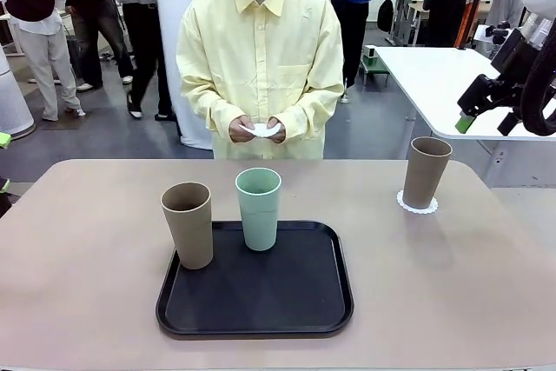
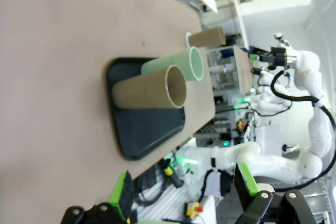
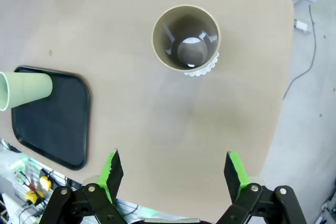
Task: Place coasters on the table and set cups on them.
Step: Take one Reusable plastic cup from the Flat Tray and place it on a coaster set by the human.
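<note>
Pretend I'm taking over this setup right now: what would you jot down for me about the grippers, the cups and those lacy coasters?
Left gripper: open, empty.
Right gripper: open, empty, raised near the table's right end.
Done: one taupe cup stands on a coaster on the table, right side.
Left: the second taupe cup and the mint-green cup stand on the black tray, with no coasters under them.
The person's hands hold something white, likely more coasters, not yet laid down.
</note>
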Available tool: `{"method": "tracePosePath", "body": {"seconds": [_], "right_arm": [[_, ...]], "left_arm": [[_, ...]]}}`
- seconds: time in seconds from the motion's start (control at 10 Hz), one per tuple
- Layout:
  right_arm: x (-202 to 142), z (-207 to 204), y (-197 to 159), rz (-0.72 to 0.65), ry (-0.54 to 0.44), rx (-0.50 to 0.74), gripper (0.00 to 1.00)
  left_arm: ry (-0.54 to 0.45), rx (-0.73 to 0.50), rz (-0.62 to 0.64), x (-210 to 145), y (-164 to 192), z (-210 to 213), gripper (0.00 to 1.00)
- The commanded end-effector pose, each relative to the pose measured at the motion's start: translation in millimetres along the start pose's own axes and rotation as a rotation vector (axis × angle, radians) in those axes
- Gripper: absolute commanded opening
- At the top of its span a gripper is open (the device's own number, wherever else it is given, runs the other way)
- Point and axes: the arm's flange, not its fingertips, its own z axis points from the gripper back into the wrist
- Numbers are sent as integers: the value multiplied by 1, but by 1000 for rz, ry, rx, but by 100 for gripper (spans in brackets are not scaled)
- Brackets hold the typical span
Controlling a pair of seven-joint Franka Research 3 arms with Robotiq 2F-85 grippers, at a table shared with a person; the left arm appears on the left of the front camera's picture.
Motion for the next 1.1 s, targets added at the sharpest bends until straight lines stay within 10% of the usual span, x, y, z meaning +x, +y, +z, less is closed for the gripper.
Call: {"method": "tracePosePath", "body": {"seconds": [0.0, 0.4, 1.0], "right_arm": [[0, 0, 0, 0, 0, 0, 100], [-82, 19, -92, -202, 152, 585, 100], [-122, -54, -192, -269, 64, 963, 100]], "left_arm": [[-8, -19, -12, 0, 0, 1, 100], [-8, -19, -12, 0, 0, 1, 100], [-8, -19, -12, 0, 0, 1, 100]]}}
